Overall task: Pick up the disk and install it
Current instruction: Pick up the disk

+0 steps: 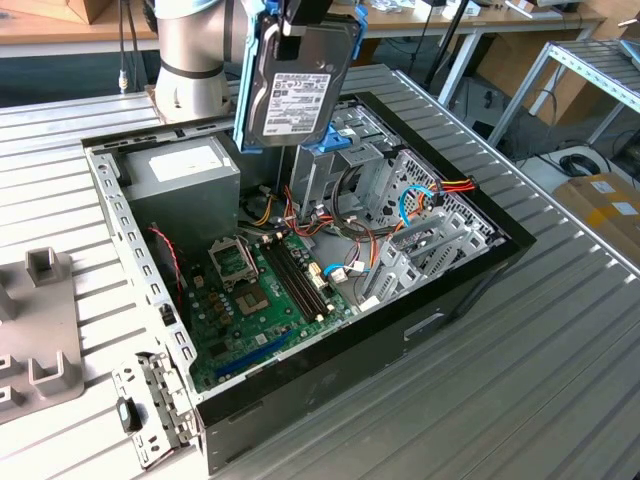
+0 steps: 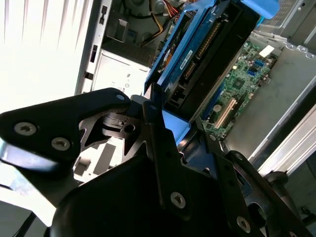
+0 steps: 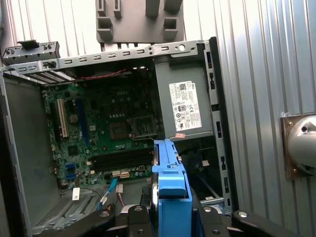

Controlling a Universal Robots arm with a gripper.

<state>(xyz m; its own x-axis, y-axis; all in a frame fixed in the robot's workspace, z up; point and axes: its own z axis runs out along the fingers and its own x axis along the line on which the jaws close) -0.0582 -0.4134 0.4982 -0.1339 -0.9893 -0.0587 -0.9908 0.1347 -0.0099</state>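
Note:
The disk (image 1: pixel 300 85) hangs upright above the back of the open computer case (image 1: pixel 450 300), its dark metal face and white label turned toward the exterior camera and its blue frame running along both sides. My gripper (image 1: pixel 303 14) is shut on the disk's top edge. In the second wrist view the black fingers (image 2: pixel 158 133) clamp the blue frame of the disk (image 2: pixel 197 64), which points down at the case. In the first wrist view the disk's blue edge (image 3: pixel 169 180) juts out from the gripper (image 3: pixel 170 219) over the case interior.
Inside the case lie a green motherboard (image 1: pixel 260 290), a grey power supply box with a white label (image 1: pixel 180 175) and a metal drive cage with a blue latch (image 1: pixel 335 150) beside coloured cables (image 1: pixel 430 195). A grey fixture (image 1: pixel 40 330) sits on the slatted table at the exterior view's left.

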